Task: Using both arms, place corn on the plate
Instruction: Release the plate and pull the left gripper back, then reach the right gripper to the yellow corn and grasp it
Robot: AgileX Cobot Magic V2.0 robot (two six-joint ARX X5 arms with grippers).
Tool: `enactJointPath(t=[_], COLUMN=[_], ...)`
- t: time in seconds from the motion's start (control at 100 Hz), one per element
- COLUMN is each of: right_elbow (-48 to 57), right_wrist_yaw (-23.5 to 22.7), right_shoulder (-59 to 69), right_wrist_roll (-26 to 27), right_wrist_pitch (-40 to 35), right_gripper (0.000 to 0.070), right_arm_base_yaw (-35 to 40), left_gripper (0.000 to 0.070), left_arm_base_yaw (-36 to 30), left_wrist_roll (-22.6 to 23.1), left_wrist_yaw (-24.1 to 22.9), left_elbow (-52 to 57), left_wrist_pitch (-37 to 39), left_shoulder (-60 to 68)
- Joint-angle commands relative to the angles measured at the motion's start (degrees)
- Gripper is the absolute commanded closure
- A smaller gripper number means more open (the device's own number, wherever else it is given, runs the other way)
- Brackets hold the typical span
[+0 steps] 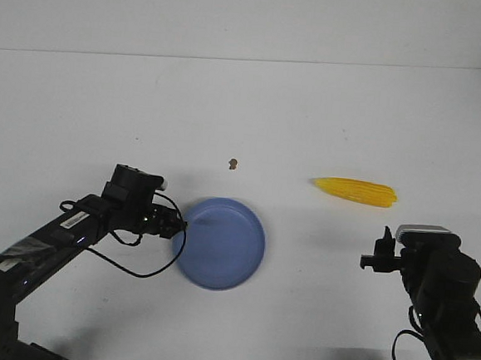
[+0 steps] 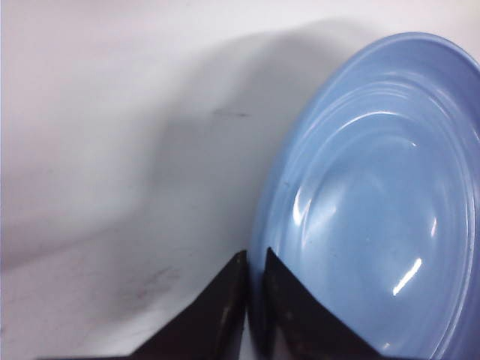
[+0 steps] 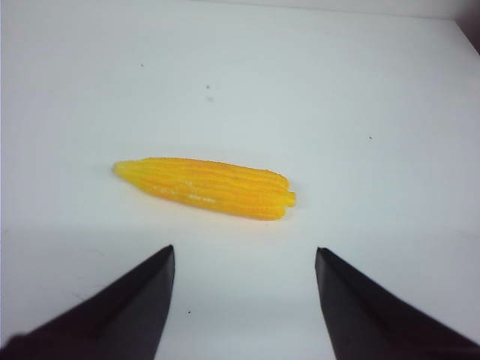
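Left end effector (image 2: 247,300) was pinched on the plate (image 1: 219,243) rim, likely to steady it, while the right end effector (image 3: 244,300) was spread wide, lined up on the corn (image 1: 355,191) lying on the table (image 1: 313,102) right of the plate.

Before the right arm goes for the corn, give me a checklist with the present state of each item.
1. Right tool open: ok, fingers spread wide apart.
2. Corn free to grasp: ok, it lies flat on the table with nothing touching it.
3. Right tool lined up with corn: ok in the right wrist view, corn sits ahead between the fingers, not yet reached.
4. Plate bare: ok, nothing lies in it.
5. Left tool at the plate rim: ok, nearly closed about the edge; whether it grips firmly, cannot tell.
6. Small brown speck off the path: ok, beyond the plate.
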Motion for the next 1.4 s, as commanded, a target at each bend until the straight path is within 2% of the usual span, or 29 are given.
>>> enactJointPath(t=[0.0,0.32,0.37,0.48,0.55,0.83,0.96,1.06,1.23,1.39], right_elbow=[0.9,0.9,0.9,0.9,0.9,0.9,0.9,0.9,0.9,0.9], right_wrist_yaw=[0.0,0.0,0.0,0.0,0.0,0.0,0.0,0.0,0.0,0.0], right_shoulder=[0.2,0.2,0.2,0.2,0.2,0.2,0.2,0.2,0.3,0.7], right_wrist_roll=[0.5,0.5,0.5,0.5,0.5,0.5,0.5,0.5,0.5,-0.7], right_wrist_pitch=[0.9,0.9,0.9,0.9,0.9,0.9,0.9,0.9,1.5,3.5], right_gripper=[0.0306,0.0306,0.0306,0.0307,0.0307,0.0306,0.0306,0.0306,0.0306,0.0306], right_arm_base_yaw=[0.0,0.0,0.0,0.0,0.0,0.0,0.0,0.0,0.0,0.0], left_gripper=[0.0696,0.0664,0.0585,0.0311,0.0226,0.0223,0.0143,0.0142,0.0143,0.0143], left_arm_base_yaw=[-0.7,-1.9,-1.9,-1.9,-1.9,0.6,4.2,7.6,12.5,13.8], left_wrist_roll=[-0.8,-1.7,-1.9,-2.4,-2.5,-1.5,2.4,7.2,11.5,16.5], left_wrist_yaw=[0.5,0.6,0.6,1.1,1.2,0.0,-7.1,-13.2,-15.1,-21.4], left_elbow=[0.2,0.2,0.2,0.2,0.2,0.3,0.3,0.3,0.3,0.3], left_wrist_pitch=[0.4,0.5,0.5,0.5,0.5,1.1,-0.2,-1.9,-2.2,-4.2], left_shoulder=[2.2,4.0,4.0,3.9,3.9,-0.5,-7.6,-14.3,-23.4,-29.4])
